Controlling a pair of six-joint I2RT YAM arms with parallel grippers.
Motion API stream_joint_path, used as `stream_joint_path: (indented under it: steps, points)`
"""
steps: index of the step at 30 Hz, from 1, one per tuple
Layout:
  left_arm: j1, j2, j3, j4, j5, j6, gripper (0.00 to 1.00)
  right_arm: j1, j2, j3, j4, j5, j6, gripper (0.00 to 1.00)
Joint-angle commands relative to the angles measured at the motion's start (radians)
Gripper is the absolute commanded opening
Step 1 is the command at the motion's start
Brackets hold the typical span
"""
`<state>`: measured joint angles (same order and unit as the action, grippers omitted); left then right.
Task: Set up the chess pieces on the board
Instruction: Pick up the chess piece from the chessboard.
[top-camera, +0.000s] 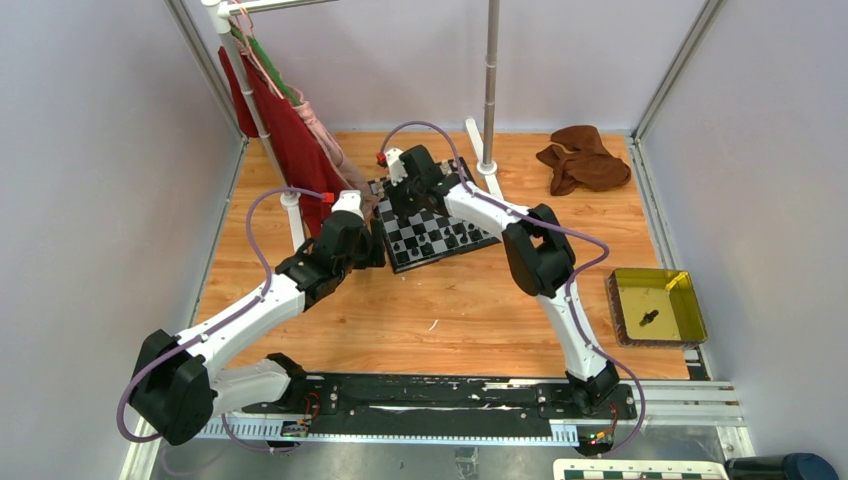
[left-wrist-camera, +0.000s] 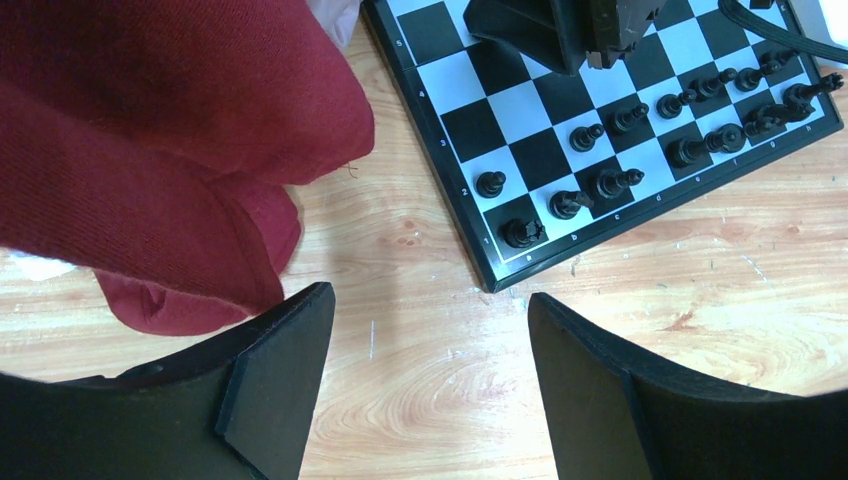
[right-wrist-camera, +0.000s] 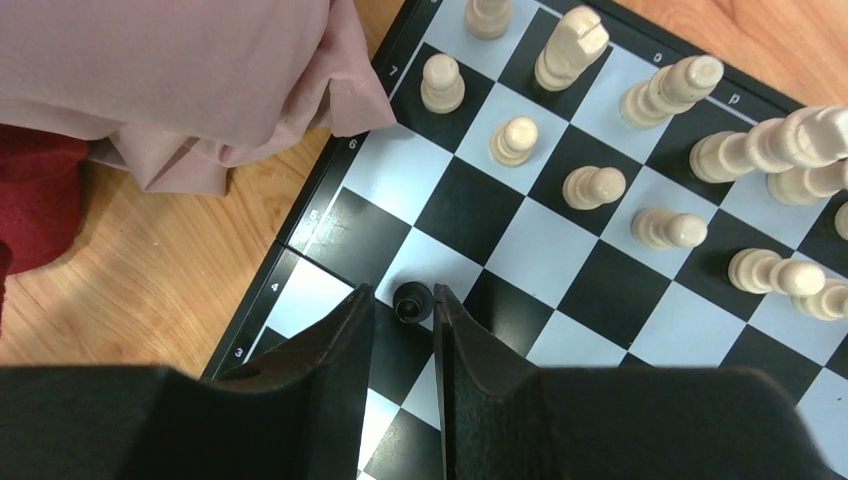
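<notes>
The right claw (right-wrist-camera: 403, 292) hangs over the left side of the board (right-wrist-camera: 450, 205), its fingers (right-wrist-camera: 350, 350) drawn close with only a narrow gap. A black pawn (right-wrist-camera: 413, 303) sits in that gap, right at the fingertips, over a white square one file in from the board's left edge. It looks to touch the right finger, with a sliver of space on the other side. I cannot tell whether the claw pinches it or only flanks it.

Past the pawn, the cream pieces (right-wrist-camera: 592, 186) stand in two rows at the board's far end. The black pieces (left-wrist-camera: 612, 182) stand in two rows along its near edge.

The left claw (left-wrist-camera: 428, 300) is spread wide and holds nothing. It hovers over bare desk (left-wrist-camera: 420, 400) just off the board's near left corner, with that corner showing between its fingers.

A red cloth (left-wrist-camera: 150, 150) hangs from the rack left of the board, and a pink cloth (right-wrist-camera: 170, 80) overlaps the board's far left edge. A brown cloth (top-camera: 585, 160) lies in the desk's far right corner. A yellow tray (top-camera: 670, 290) sits at the right edge, well apart from the board, with a small dark thing (top-camera: 648, 318) in it.
</notes>
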<state>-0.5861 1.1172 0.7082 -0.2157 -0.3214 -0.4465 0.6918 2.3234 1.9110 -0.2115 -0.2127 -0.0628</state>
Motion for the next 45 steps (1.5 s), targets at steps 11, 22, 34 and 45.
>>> stream_joint_path:
  steps: [11, 22, 34, 45]
  points:
    - [-0.009, 0.004, 0.008, 0.016, 0.001, 0.013, 0.77, -0.010, 0.048, 0.053, -0.034, -0.005, -0.008, 0.28]
    - [-0.009, 0.005, 0.011, 0.015, -0.001, 0.015, 0.77, -0.010, 0.050, 0.060, -0.042, -0.005, -0.009, 0.17]
    - [-0.009, 0.005, -0.001, 0.018, -0.001, 0.003, 0.77, -0.012, 0.024, 0.047, -0.048, 0.007, -0.029, 0.00]
    - [-0.009, -0.032, -0.016, 0.004, -0.006, -0.028, 0.77, -0.003, -0.085, -0.054, -0.024, 0.021, -0.038, 0.00]
